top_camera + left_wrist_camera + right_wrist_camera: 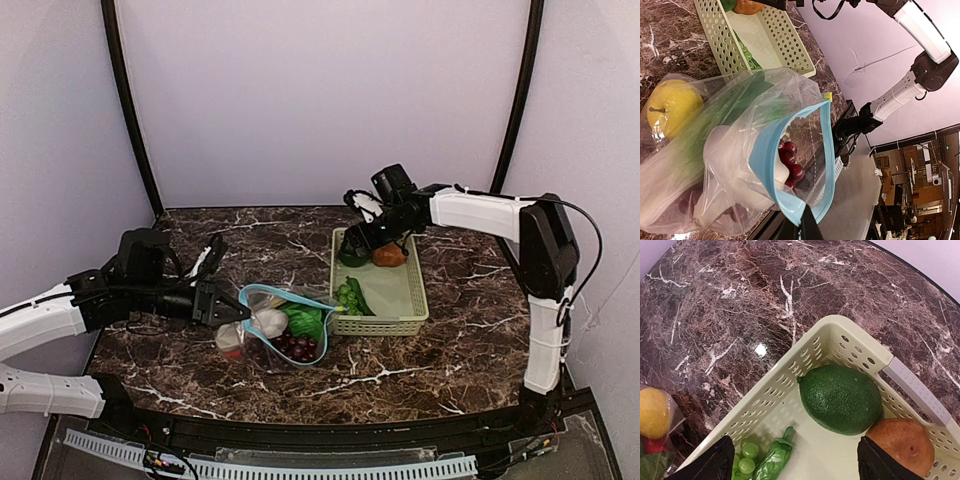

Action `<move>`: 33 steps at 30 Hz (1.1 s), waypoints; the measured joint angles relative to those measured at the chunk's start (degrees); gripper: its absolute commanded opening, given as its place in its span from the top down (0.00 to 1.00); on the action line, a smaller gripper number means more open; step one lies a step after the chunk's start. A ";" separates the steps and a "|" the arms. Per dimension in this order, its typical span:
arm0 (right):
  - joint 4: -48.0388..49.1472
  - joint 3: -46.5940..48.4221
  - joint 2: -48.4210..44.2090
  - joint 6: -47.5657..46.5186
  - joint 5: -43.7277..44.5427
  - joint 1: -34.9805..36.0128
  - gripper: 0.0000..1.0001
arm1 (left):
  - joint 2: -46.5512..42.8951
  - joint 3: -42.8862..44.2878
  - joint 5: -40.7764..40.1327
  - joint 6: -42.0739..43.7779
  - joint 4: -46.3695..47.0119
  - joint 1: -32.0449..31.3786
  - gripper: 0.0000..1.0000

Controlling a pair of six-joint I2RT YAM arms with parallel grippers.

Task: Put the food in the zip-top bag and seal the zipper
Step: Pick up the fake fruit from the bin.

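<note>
On the marble table [440, 370], centre front, the zip-top bag [285, 330] lies between the left gripper [235, 312] and the pale green lattice basket [380, 325]. The bag's right side reaches the basket's near-left corner (whether they touch cannot be told).

Surroundings: the basket stands with its long axis running near to far. At its far end lie a round dark-green fruit [840, 397] and, just beside it, the brown potato [902, 445]. At the near end lie green grapes [745, 457] and a small green pepper [772, 457], close together. The basket's perforated walls stand between these pieces and the bag. The right arm reaches in from the right over the basket's far end.

Bag: the mouth is open and faces the front edge of the table. The zipper [765, 155] forms a teal-blue loop whose long axis runs from the left gripper toward the basket. Inside are the yellow apple, the leafy green [735, 100], the white bulb [725, 150] and the dark red grapes [790, 160].

Grippers: the left gripper is clamped on the zipper at the loop's left end, holding that edge raised. The right gripper [365, 240] is spread wide, grasping nothing, and hangs over the dark-green fruit, one finger [710, 462] to each side.
</note>
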 measured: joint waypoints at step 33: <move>-1.14 6.36 12.20 -9.62 4.57 0.07 0.19 | 0.11 5.81 0.15 2.86 -8.68 0.79 0.99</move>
